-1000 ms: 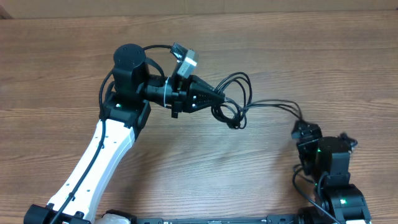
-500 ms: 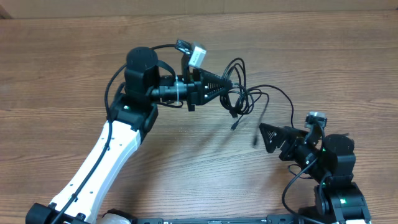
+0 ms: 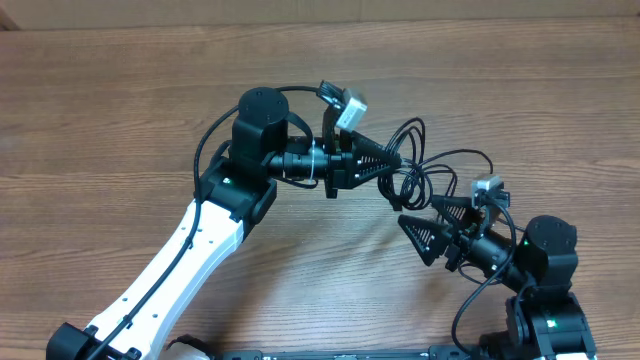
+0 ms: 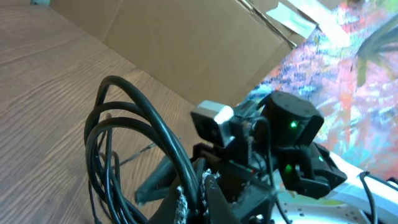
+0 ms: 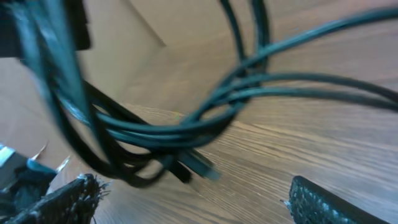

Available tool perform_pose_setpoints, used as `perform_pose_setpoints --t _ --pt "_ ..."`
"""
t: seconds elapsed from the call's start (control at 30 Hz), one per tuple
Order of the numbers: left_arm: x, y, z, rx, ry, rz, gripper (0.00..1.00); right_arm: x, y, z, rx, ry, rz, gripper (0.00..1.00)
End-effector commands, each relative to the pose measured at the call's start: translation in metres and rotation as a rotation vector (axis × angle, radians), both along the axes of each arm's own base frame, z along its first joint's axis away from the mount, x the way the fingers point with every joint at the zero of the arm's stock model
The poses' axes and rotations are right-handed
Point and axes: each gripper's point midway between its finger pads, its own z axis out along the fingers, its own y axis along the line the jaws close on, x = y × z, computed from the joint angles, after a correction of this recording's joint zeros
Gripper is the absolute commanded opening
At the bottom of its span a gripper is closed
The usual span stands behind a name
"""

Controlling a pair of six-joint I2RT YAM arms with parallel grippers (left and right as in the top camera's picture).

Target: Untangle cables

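No legible text, brand, number or sign in any view. Cardboard panel (image 4: 186,43): plain brown, no print seen. Pale paper strip (image 4: 291,17) at its top edge: possibly a label, too blurred to read. Multicoloured patterned surface (image 4: 348,68): smeared colour only, no letters made out.

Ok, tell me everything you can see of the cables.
The cables are several thin, glossy black cords looped together in one loose tangle. The left gripper is shut on the bundle, apparently holding it off the wooden table. Loops hang above the open right gripper, and a small plug dangles.
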Motion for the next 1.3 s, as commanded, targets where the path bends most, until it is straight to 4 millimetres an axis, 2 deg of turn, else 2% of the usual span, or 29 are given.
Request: perform_pose_setpoints --t 0.0,0.07,0.23,0.43,0.47,0.5,0.53,0.6,0.67,0.7,0.87,0.93,1.03,1.07,1.17,1.27 --pt "-0.002 -0.001 0.009 -0.012 -0.069 -0.012 0.04 -0.007 0.008 0.013 0.017 -0.059 0.076 0.88" --pt "-0.004 -0.003 0.007 -0.011 -0.062 -0.029 0.04 -0.007 0.009 0.018 0.021 -0.084 0.084 0.81" --pt "-0.015 -0.009 0.004 -0.008 -0.058 -0.07 0.04 -0.006 0.009 0.022 0.021 -0.106 0.083 0.53" --pt "-0.029 -0.019 -0.001 0.005 -0.064 -0.114 0.04 -0.005 0.009 0.025 0.021 -0.12 0.081 0.48" --pt "-0.031 -0.02 -0.002 0.009 -0.064 -0.12 0.04 -0.005 0.009 0.025 0.021 -0.12 0.081 0.44" --pt "-0.032 -0.02 -0.003 0.011 -0.06 -0.122 0.04 -0.005 0.009 0.024 0.02 -0.12 0.079 0.37" --pt "-0.032 -0.021 -0.003 0.011 -0.059 -0.124 0.04 -0.003 0.008 0.024 0.017 -0.119 0.069 0.22" --pt "-0.032 -0.021 -0.003 0.011 -0.06 -0.122 0.04 -0.001 0.006 0.023 0.014 -0.114 0.054 0.04" --pt "-0.032 -0.02 -0.003 0.011 -0.059 -0.121 0.05 0.001 0.004 0.02 0.008 -0.104 0.034 0.04" --pt "-0.032 -0.02 -0.003 0.012 -0.054 -0.121 0.11 0.003 0.002 0.018 0.002 -0.095 0.016 0.04" --pt "-0.032 -0.021 -0.003 0.012 -0.032 -0.123 0.63 0.016 -0.014 0.007 0.018 0.003 -0.13 0.04" --pt "-0.032 -0.02 -0.003 0.012 -0.032 -0.122 0.78 0.02 -0.02 0.004 0.022 0.028 -0.175 0.04" --pt "-0.032 -0.02 -0.003 0.012 -0.033 -0.121 0.92 0.023 -0.026 -0.001 0.024 0.057 -0.227 0.04" --pt "-0.032 -0.02 -0.003 0.012 -0.03 -0.121 1.0 0.027 -0.033 -0.006 0.024 0.086 -0.28 0.04" --pt "-0.031 -0.021 -0.003 0.016 -0.004 -0.111 1.0 0.029 -0.043 -0.015 0.013 0.131 -0.351 0.04" --pt "-0.021 -0.021 -0.008 0.037 0.041 -0.048 1.0 0.03 -0.044 -0.016 0.001 0.127 -0.355 0.04"
